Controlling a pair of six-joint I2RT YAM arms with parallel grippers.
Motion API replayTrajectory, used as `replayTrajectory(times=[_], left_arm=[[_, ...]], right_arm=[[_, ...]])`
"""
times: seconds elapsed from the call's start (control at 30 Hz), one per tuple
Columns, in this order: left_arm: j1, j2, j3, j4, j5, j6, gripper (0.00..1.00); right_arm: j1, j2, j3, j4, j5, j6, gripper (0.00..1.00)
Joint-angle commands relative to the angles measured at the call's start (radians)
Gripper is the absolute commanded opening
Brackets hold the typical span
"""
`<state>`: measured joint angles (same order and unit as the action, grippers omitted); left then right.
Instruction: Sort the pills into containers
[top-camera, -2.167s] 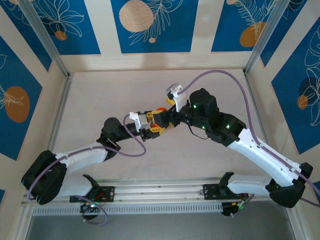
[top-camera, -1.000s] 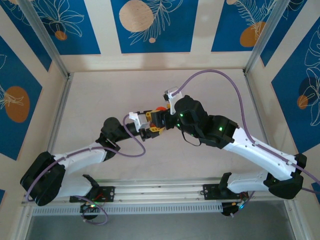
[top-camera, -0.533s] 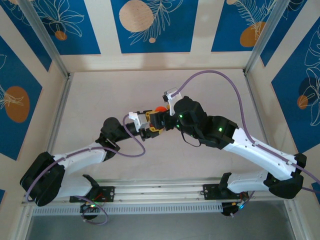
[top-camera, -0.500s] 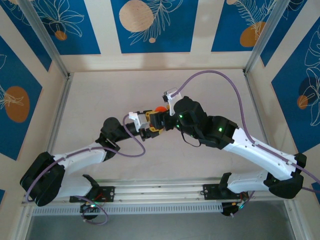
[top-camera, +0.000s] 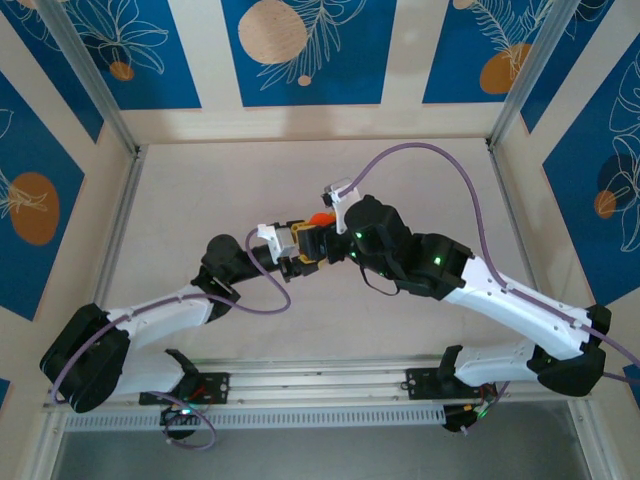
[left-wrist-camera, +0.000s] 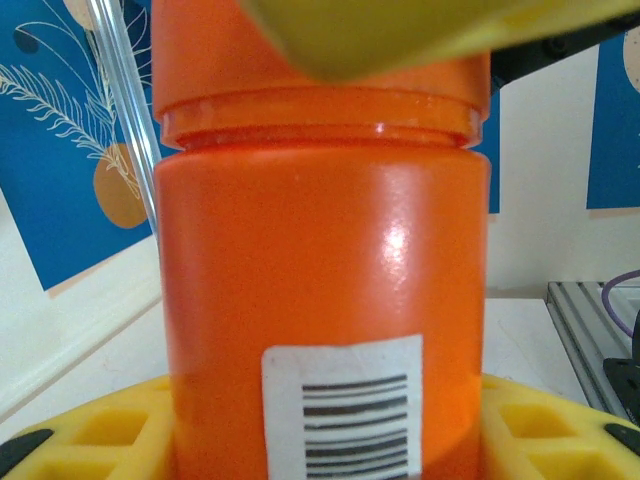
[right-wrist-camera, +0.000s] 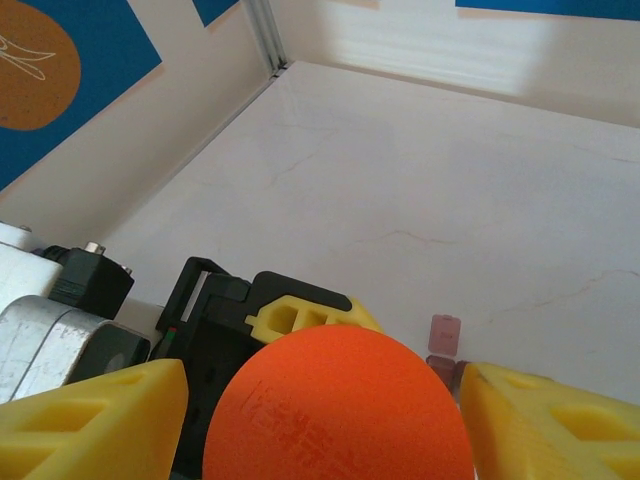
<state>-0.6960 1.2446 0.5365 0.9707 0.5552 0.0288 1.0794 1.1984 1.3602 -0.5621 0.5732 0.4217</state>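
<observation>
- The left hand (top-camera: 306, 244) reaches in from the left over the middle of the bench (top-camera: 200, 200) and is clenched on an orange pill bottle (left-wrist-camera: 320, 260).
- In the left wrist view the bottle stands upright between the hand's yellow fingers (left-wrist-camera: 100, 430), one low on each side of its body, with a white barcode label (left-wrist-camera: 345, 410) facing the camera.
- The right hand (top-camera: 323, 232) comes in from the right and meets the left hand at the top of the bottle.
- In the right wrist view its two yellow fingers (right-wrist-camera: 90, 425) straddle the rounded orange cap (right-wrist-camera: 340, 410), one close on either side.
- Those fingers do not yet press on the cap but stand just off it.
- One yellow finger of the right hand crosses the top of the left wrist view, over the cap.
- On the bare bench just beyond the cap lies a small pinkish square piece (right-wrist-camera: 444, 330), with a darker reddish bit touching its near edge.
- It is too small to tell whether this is a pill or a container.
</observation>
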Motion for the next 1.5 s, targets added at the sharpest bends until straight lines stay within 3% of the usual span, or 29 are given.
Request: replayTrajectory(times=[0.0, 0.23, 0.37, 0.47, 0.57, 0.7, 0.9, 1.2, 1.47], left_arm=[[0.007, -0.020, 0.007, 0.031, -0.009, -0.003, 0.00], [0.005, -0.017, 0.007, 0.034, -0.009, -0.006, 0.00], [0.006, -0.013, 0.007, 0.037, -0.005, -0.007, 0.00], [0.007, -0.014, 0.007, 0.041, 0.001, -0.009, 0.00], [0.005, -0.010, 0.008, 0.040, 0.010, -0.009, 0.00], [0.006, -0.004, 0.009, 0.043, 0.018, -0.010, 0.00], [0.006, 0.000, 0.013, 0.047, 0.059, -0.012, 0.00], [0.005, 0.001, 0.016, 0.024, 0.074, 0.008, 0.00], [0.004, 0.012, 0.019, 0.015, 0.075, 0.016, 0.00]], right_arm=[[0.007, 0.011, -0.016, 0.033, 0.022, 0.001, 0.68], [0.007, -0.002, -0.055, 0.086, -0.003, -0.029, 0.54], [-0.020, -0.040, -0.123, 0.192, -0.153, -0.106, 0.43], [-0.080, -0.086, -0.189, 0.292, -0.397, -0.219, 0.40], [-0.166, -0.122, -0.229, 0.335, -0.766, -0.406, 0.40], [-0.259, -0.092, -0.152, 0.155, -1.086, -0.694, 0.40], [-0.424, 0.034, -0.009, -0.157, -1.409, -1.101, 0.40], [-0.516, 0.216, 0.266, -0.522, -1.463, -1.496, 0.39], [-0.567, 0.277, 0.369, -0.654, -1.503, -1.630, 0.39]])
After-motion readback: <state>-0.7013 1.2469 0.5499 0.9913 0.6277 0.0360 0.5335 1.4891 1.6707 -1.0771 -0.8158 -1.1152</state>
